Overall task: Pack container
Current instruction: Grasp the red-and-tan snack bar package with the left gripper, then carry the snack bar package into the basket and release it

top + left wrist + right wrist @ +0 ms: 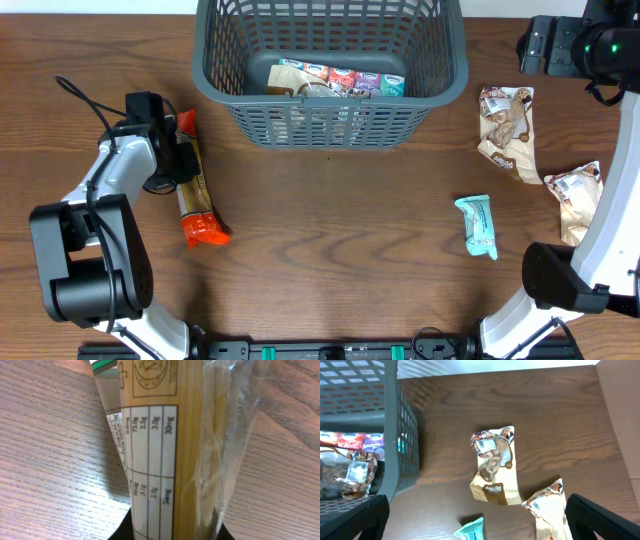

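The container [330, 98], a dark grey lattice basket, stands at the back centre and holds several snack packets [335, 80]. Its wall also shows at the left of the right wrist view [395, 435]. A long spaghetti packet with orange ends [195, 195] lies on the table to the basket's left. My left gripper [172, 160] is on its upper part. In the left wrist view the packet [165, 450] fills the gap between the fingers [172, 532]. My right gripper [548, 48] is open and empty, high at the right, with its fingers at the frame's edges [477, 520].
Two brown snack packets [510, 130] [575, 200] and a teal bar [478, 225] lie on the table's right side. They also show in the right wrist view, one brown packet [495, 467], the second [547, 510] and the teal bar [472, 530].
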{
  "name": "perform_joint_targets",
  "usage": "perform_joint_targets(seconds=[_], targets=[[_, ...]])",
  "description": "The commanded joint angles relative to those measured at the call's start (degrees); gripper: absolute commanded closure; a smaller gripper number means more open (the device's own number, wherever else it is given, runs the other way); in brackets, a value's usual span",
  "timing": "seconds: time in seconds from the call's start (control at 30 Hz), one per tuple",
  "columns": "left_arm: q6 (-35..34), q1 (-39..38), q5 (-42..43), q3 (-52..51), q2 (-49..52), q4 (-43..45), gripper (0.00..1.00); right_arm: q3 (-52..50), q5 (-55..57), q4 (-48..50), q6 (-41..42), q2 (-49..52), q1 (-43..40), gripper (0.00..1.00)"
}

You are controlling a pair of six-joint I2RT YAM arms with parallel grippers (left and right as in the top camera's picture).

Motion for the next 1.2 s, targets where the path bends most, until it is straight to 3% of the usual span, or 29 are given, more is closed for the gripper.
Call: perform_joint_targets(seconds=[0.0, 0.27, 0.6, 0.87, 1.03, 1.17], targets=[[1.03, -0.02, -2.82, -1.81, 3.45, -1.51, 0.94, 0.09, -0.33, -0.02, -0.66, -0.94, 0.5, 0.01], [1.01, -0.02, -2.82, -0.68, -1.18, -5.86, 0.94, 0.09, -0.35, 0.0, -0.66, -0.94, 0.5, 0.01], [3.43, 0.04, -2.8, 8.55, -18.62, -16.98, 0.94, 0.09, -0.35, 0.15, -0.66, -0.94, 0.5, 0.01], [4.39, -0.07, -2.36, 28.55, -24.52, -24.52, 0.94, 0.09, -0.33, -0.07, -0.66, -0.94, 0.5, 0.01], [11.65, -2.6, -0.42, 43.58, -23.61, -25.38, 0.95, 0.09, -0.33, -0.04, -0.66, -0.94, 0.5, 0.01], [21.4, -8.26, 1.18, 53.88, -20.7, -25.27, 0.95, 0.09, -0.33, -0.02, -0.66, -0.94, 0.5, 0.01]])
